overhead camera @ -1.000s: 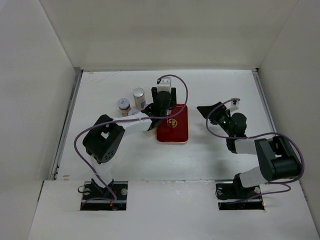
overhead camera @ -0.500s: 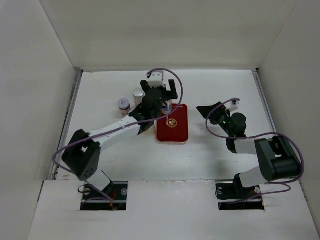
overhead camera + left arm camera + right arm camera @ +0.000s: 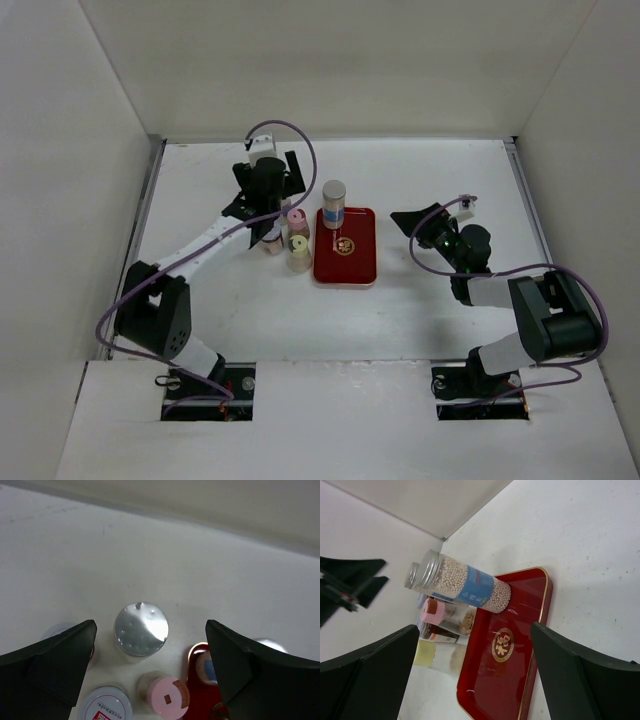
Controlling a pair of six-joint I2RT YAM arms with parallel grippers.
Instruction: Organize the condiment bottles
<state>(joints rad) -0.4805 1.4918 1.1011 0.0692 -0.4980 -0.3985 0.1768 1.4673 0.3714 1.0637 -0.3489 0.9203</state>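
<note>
Silver-capped jar (image 3: 334,203) on tray (image 3: 358,262) — upright, left tool (image 3: 151,625) spread

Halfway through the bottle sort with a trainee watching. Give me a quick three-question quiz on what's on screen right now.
1. True or false: a silver-capped bottle stands on the red tray.
2. The left gripper is: A) shut on a bottle, B) open above the jars beside the tray, C) lying flat on the tray.
3. What is the right gripper holding?
Key: 1 true; 2 B; 3 nothing, it is open.
</note>
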